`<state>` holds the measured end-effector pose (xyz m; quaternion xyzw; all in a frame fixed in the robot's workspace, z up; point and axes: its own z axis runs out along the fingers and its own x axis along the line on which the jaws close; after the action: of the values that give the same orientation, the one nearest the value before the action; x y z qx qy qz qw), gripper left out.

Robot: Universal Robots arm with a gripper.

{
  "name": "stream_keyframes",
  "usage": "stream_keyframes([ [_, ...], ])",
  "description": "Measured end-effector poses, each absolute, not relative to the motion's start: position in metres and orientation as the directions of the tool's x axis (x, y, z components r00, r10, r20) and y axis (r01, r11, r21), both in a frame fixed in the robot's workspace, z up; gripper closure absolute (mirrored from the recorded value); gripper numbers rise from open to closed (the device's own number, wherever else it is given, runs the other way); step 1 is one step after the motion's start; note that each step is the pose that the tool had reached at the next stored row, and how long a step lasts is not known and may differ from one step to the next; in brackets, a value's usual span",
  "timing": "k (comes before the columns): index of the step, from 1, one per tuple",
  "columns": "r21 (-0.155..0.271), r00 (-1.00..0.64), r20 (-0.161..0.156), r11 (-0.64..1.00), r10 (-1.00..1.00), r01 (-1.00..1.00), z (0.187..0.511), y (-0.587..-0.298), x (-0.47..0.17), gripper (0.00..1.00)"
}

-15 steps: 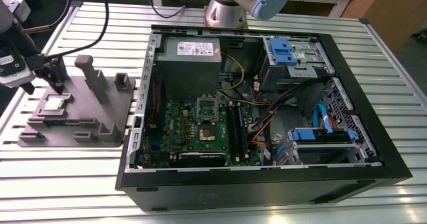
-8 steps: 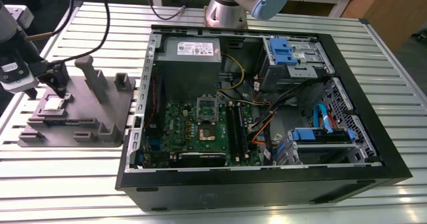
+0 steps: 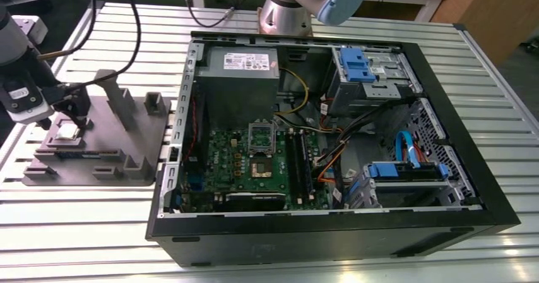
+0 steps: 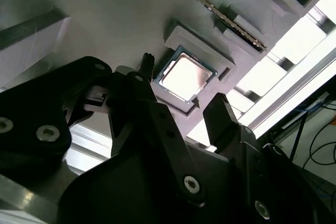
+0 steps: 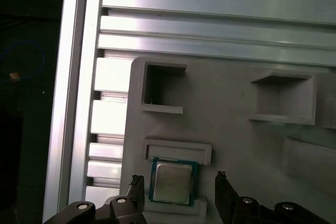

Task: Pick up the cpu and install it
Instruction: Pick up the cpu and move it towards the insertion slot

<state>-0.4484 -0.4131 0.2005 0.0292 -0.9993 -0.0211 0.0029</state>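
First wrist view has the gripper [image 5: 178, 181] spread wide, fingers [image 5: 224, 195] either side of the cpu [image 5: 172, 183] in its fixture [image 5: 236, 145]; pickup stage, likely needing a centred squeeze.

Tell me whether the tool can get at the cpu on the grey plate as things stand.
Probably yes. In the first wrist view the open tool straddles the cpu, and nothing lies over the chip. It sits in a shallow pocket of the fixture plate, top exposed.
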Motion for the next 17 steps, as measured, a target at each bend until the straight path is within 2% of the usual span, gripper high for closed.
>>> stream_keyframes([
  [17, 0.042, -0.998, 0.005, 0.997, -0.058, -0.058, 0.184, -0.412, -0.452, 0.35],
])
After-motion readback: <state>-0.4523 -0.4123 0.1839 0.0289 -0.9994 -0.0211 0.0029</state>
